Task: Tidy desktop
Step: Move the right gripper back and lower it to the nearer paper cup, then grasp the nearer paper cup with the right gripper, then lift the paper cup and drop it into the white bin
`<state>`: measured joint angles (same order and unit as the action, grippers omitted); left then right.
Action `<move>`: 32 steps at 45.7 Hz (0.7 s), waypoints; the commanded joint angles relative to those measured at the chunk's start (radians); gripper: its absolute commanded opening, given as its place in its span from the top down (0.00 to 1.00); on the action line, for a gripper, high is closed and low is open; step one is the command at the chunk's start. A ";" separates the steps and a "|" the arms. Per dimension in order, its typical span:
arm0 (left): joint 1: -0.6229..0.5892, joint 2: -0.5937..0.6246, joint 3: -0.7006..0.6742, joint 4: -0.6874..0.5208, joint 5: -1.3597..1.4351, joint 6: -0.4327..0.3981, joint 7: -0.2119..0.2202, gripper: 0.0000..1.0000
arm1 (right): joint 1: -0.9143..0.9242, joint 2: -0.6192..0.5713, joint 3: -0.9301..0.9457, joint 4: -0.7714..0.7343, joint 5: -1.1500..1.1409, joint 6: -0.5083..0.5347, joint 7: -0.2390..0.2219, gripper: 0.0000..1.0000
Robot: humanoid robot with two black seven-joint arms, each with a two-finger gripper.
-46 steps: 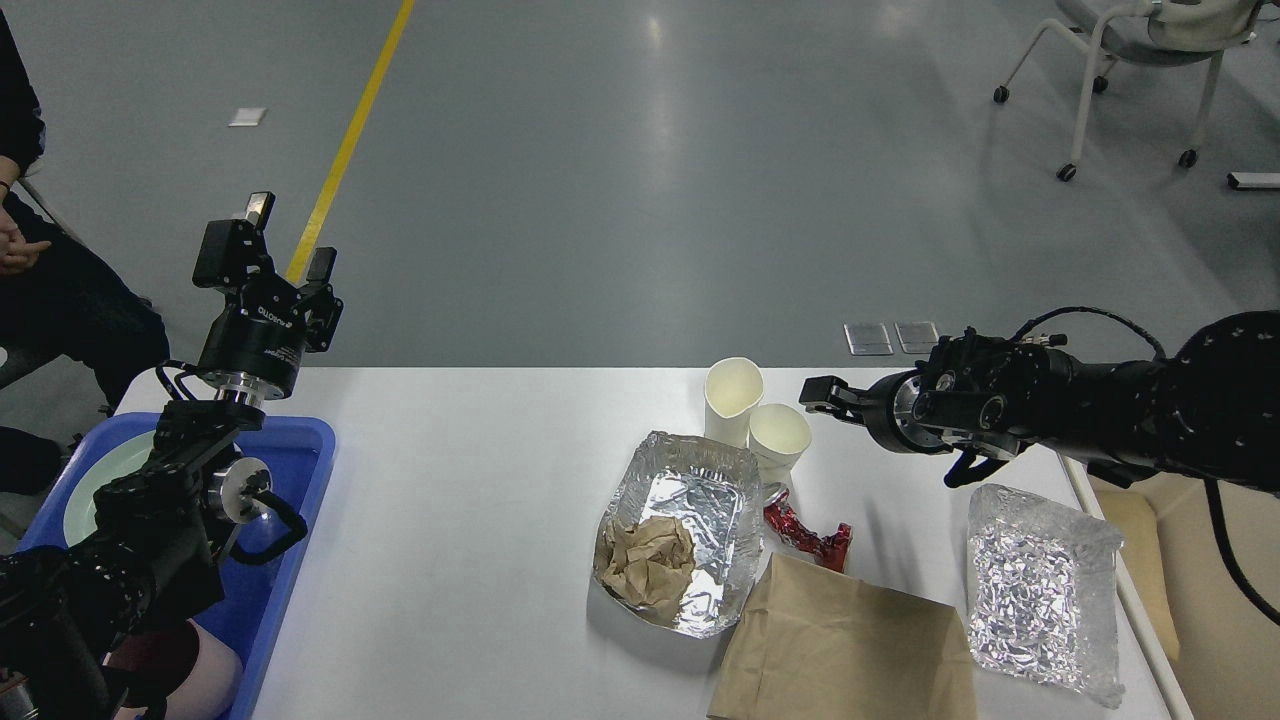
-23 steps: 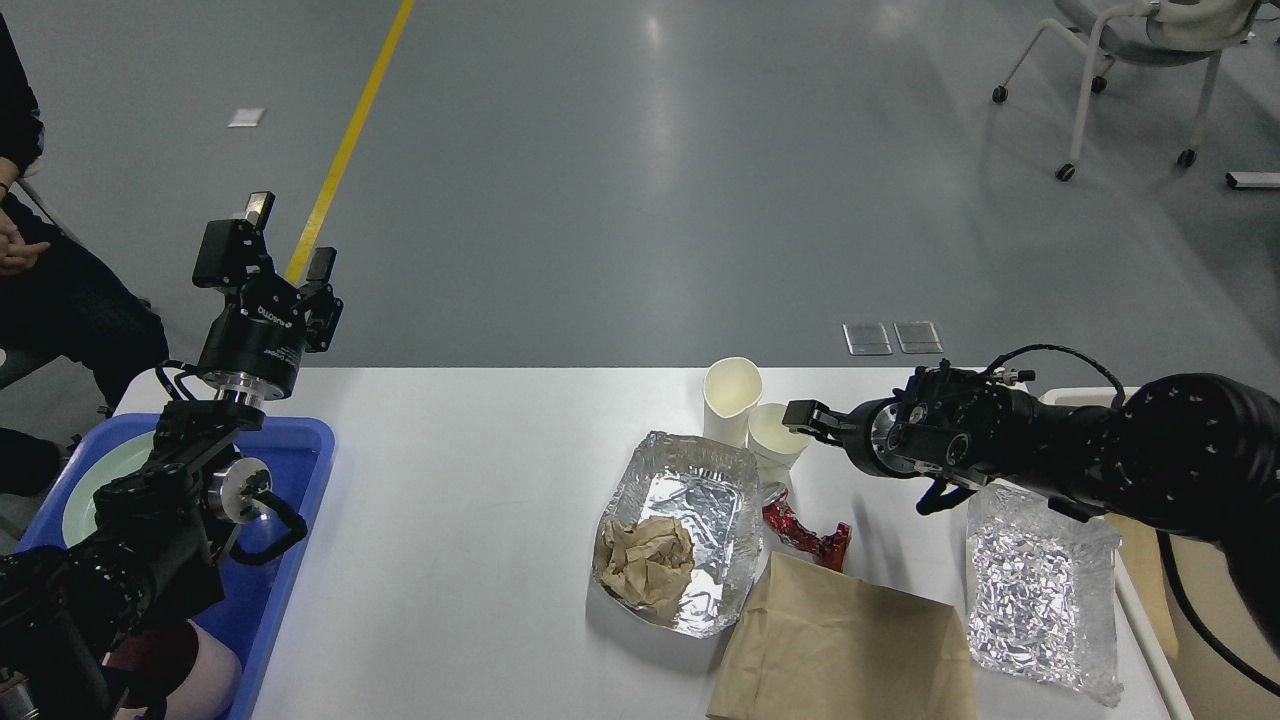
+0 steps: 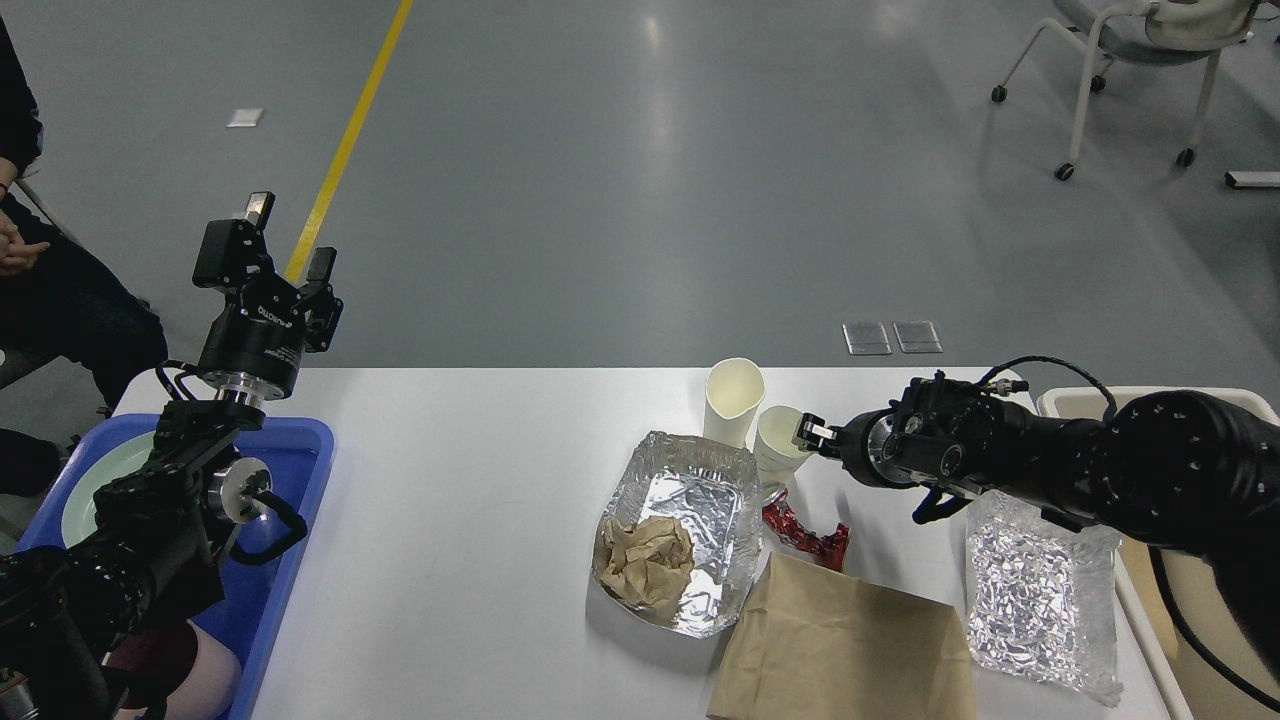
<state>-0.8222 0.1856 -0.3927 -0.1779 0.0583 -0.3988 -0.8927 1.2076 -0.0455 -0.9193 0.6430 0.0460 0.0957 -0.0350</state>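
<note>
The white desktop [image 3: 480, 480] carries litter on its right half: two white paper cups, a taller one [image 3: 733, 398] and a shorter one [image 3: 773, 452], a foil tray [image 3: 700, 490] holding crumpled brown paper [image 3: 648, 560], a red wrapper [image 3: 808, 538], a brown paper bag [image 3: 850, 645] and a crinkled silver bag [image 3: 1040, 590]. My right gripper [image 3: 808, 433] reaches in from the right, with its tip at the shorter cup's right rim. Its fingers are dark and cannot be told apart. My left gripper [image 3: 285, 235] is open and empty, raised above the table's far left corner.
A blue plastic tray [image 3: 295, 470] with a pale plate [image 3: 105, 485] sits at the table's left end, under my left arm. A beige bin [image 3: 1215, 620] stands beside the right edge. A seated person [image 3: 50, 290] is at far left. A wheeled chair [image 3: 1130, 60] stands far right.
My right gripper has moved left and down to the shorter cup's rim. The cup now looks nudged slightly right and narrower. The left arm has not moved.
</note>
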 commanded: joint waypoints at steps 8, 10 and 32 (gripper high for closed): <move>0.000 0.000 0.000 0.000 0.000 0.000 0.000 0.04 | -0.014 -0.008 -0.004 -0.003 0.012 0.001 0.000 1.00; 0.000 0.000 0.000 0.000 0.000 0.000 0.000 0.04 | -0.011 -0.010 -0.007 -0.003 0.012 0.001 0.000 1.00; 0.000 0.000 0.000 0.000 0.000 0.000 0.000 0.04 | 0.294 -0.309 -0.001 0.168 0.017 0.193 -0.017 1.00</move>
<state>-0.8222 0.1856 -0.3927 -0.1780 0.0583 -0.3988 -0.8927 1.3781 -0.2535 -0.9410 0.7158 0.0628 0.2118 -0.0537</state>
